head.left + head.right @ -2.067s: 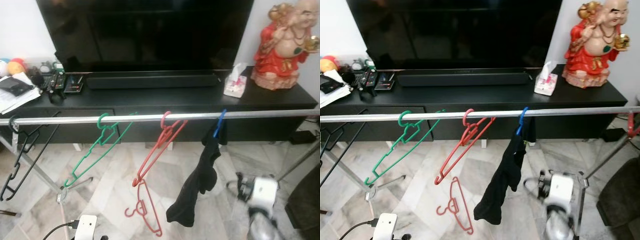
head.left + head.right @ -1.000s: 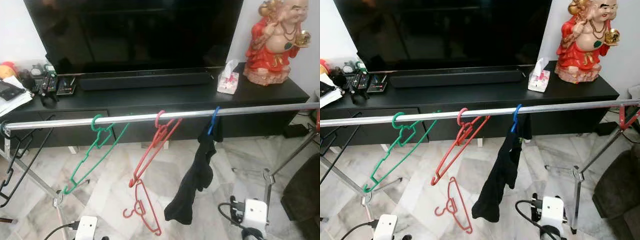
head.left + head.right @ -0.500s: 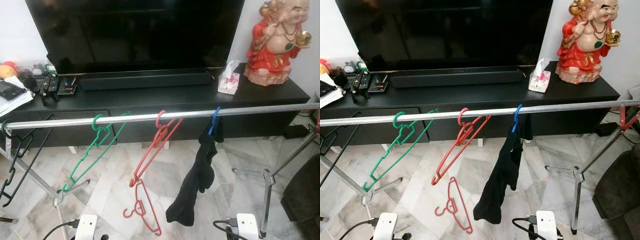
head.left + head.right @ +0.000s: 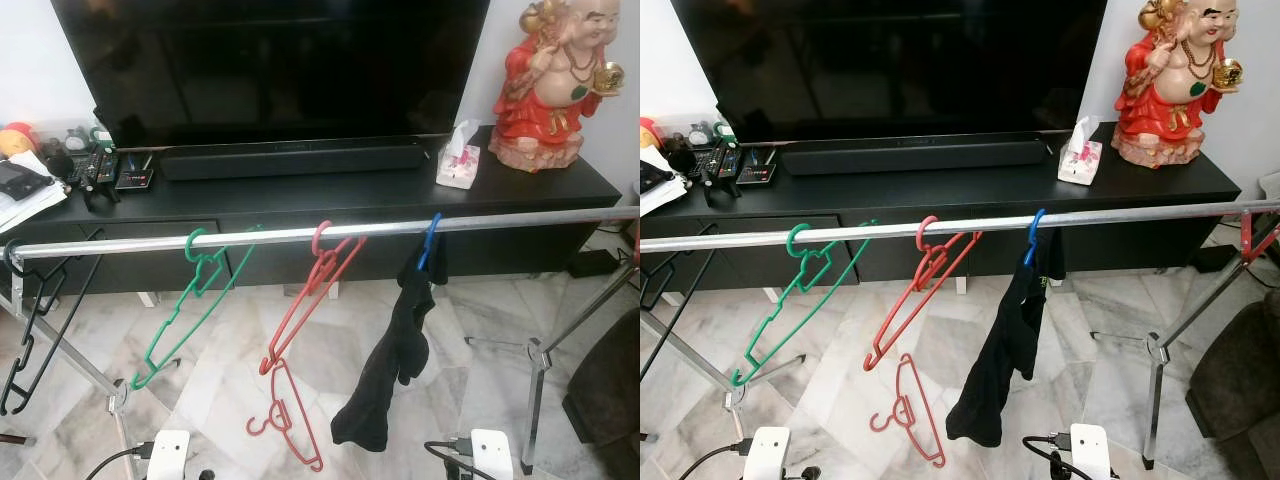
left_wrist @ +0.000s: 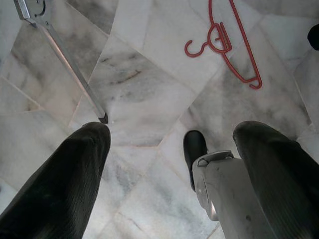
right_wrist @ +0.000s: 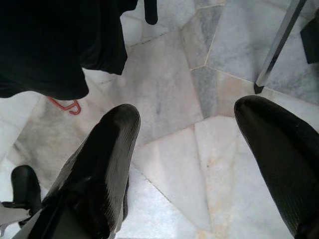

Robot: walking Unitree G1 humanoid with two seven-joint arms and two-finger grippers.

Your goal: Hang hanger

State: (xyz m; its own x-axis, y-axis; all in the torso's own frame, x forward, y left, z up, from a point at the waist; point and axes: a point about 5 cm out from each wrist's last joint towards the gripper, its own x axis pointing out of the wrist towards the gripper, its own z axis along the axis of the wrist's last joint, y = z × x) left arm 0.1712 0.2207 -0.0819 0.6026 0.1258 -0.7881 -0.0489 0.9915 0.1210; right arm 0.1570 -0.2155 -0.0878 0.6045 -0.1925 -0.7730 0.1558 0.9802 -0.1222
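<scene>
Bright, even indoor light — sharp focus, soft shadows, no blur.

Head pair set high, looking forward and down over the rail point(image 4: 330, 233) toward the TV console point(image 4: 940, 195), both eyes sharing that span. Wrist cameras aimed straight down, well above the marble floor point(image 5: 149, 94), sharing the fallen red hanger point(image 5: 224, 42) with the head views.
</scene>
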